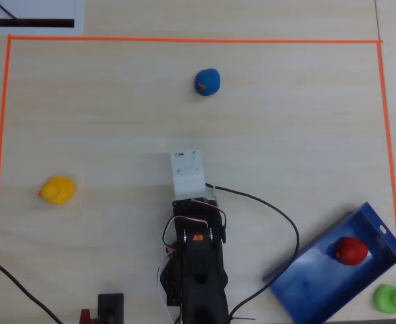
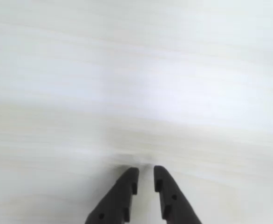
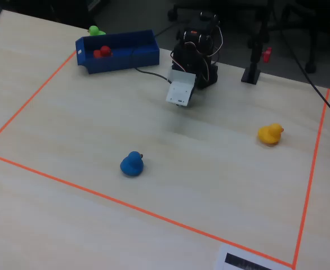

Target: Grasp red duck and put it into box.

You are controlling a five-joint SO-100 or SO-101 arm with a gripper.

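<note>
The red duck (image 1: 351, 251) lies inside the dark-blue box (image 1: 312, 277) at the lower right of the overhead view. In the fixed view the same red duck (image 3: 103, 52) shows in the box (image 3: 125, 54) at the far left of the table. My arm is folded back near its base (image 1: 196, 270), well left of the box. In the wrist view my gripper (image 2: 146, 171) points at bare pale tabletop. Its black fingers (image 2: 122, 196) stand a narrow slit apart with nothing between them.
A blue duck (image 1: 207, 82), a yellow duck (image 1: 57, 190) and a green duck (image 1: 390, 298) just outside the box sit on the table. Orange tape (image 1: 184, 40) frames the work area. A black cable (image 1: 279, 223) curves from the arm toward the box.
</note>
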